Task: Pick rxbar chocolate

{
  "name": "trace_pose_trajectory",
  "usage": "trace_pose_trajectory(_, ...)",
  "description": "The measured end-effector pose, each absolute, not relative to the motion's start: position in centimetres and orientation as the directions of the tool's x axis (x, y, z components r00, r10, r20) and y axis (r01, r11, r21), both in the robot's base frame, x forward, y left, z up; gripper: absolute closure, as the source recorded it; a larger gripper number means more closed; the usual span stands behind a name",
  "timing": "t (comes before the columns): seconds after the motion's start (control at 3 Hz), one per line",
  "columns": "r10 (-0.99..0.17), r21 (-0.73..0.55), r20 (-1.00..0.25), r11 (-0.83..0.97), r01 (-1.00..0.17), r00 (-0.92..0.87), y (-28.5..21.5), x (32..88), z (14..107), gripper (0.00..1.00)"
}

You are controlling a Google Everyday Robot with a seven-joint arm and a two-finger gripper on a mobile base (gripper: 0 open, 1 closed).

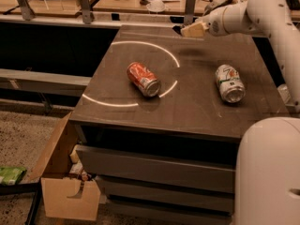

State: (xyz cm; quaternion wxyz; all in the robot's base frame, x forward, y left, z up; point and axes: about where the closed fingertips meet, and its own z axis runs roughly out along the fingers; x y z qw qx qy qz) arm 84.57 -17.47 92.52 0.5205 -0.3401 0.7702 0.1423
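With the gripper (187, 30) over the far edge of the table (197, 111), open surface between the red can (143, 78) lying left of centre and the white-and-green can (229, 82) lying right, well apart.

The red can (143, 78) and the white-and-green can (229, 82) lay on a dark table (197, 104); the tan gripper (190, 30) hung at its far edge.

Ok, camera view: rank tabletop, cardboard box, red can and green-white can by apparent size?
1. tabletop
2. cardboard box
3. red can and green-white can: about alike, so unranked.
The gripper hovers at the tabletop's far edge.
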Motion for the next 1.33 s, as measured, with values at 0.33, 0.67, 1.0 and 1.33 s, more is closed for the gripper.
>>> trace_pose_trajectory(0.33, -0.426, -0.196, -0.891, 0.676, -0.711, -0.159, -18.8, 81.2, 95.3, 1.0)
trace_pose_trajectory(0.67, -0.536, -0.31, -0.843, 0.542, -0.781, -0.037, -19.6, 76.6, 97.1, 1.0)
trace_pose_trajectory(1.0, -0.572, -0.377, -0.819, 0.459, -0.804, 0.057, -19.9, 74.1, 97.5, 1.0)
trace_pose_trajectory(1.33, -0.579, -0.39, -0.812, 0.448, -0.805, 0.071, -19.8, 74.1, 97.4, 1.0)
